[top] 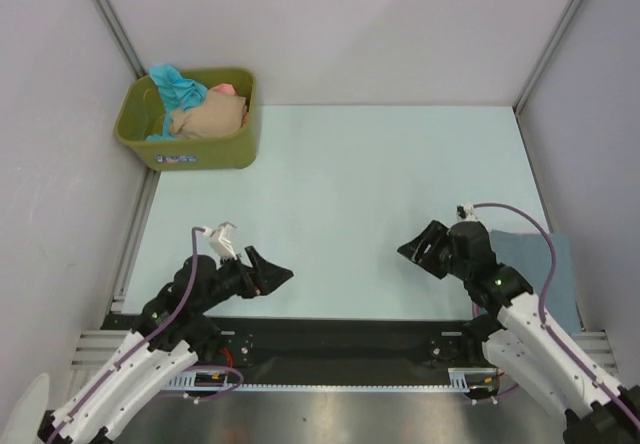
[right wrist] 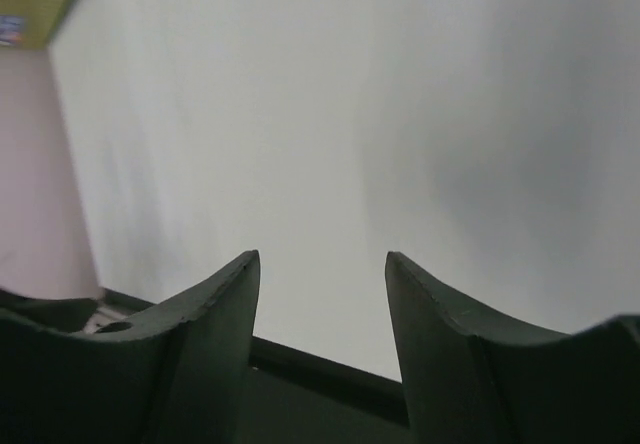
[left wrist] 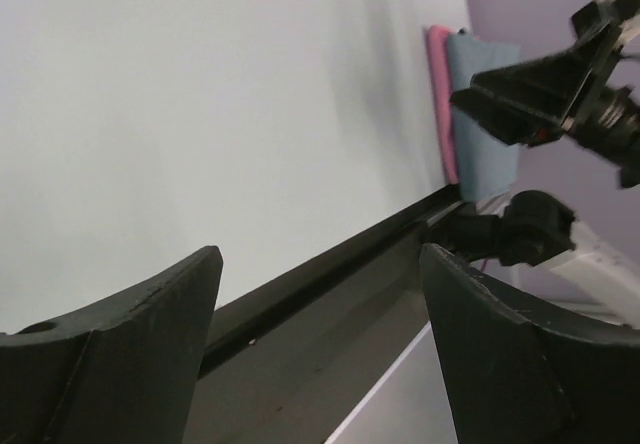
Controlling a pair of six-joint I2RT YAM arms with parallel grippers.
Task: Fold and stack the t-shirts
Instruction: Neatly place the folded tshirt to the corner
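Slate shirt [top: 565,279] is partly behind my right arm [top: 540,349] in the top view. Pink shirt [left wrist: 439,94] is only a strip along its edge, can't tell if under or beside. Salmon shirt [top: 227,90] in the tub [top: 200,151] is just a scrap, the rest buried under the beige shirt [top: 205,119]. Right wrist view cuts the tub to a blurred corner.

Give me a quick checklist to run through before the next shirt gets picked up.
1. The left end effector is open and empty: ok.
2. The right end effector is open and empty: ok.
3. The beige shirt lies on top in the tub, uncovered: ok.
4. The table is bare in the middle for folding: ok.
5. The grey-blue shirt lies flat at the table's right edge, pink shirt beside it: ok.
6. Shirt count in the tub: cannot tell.
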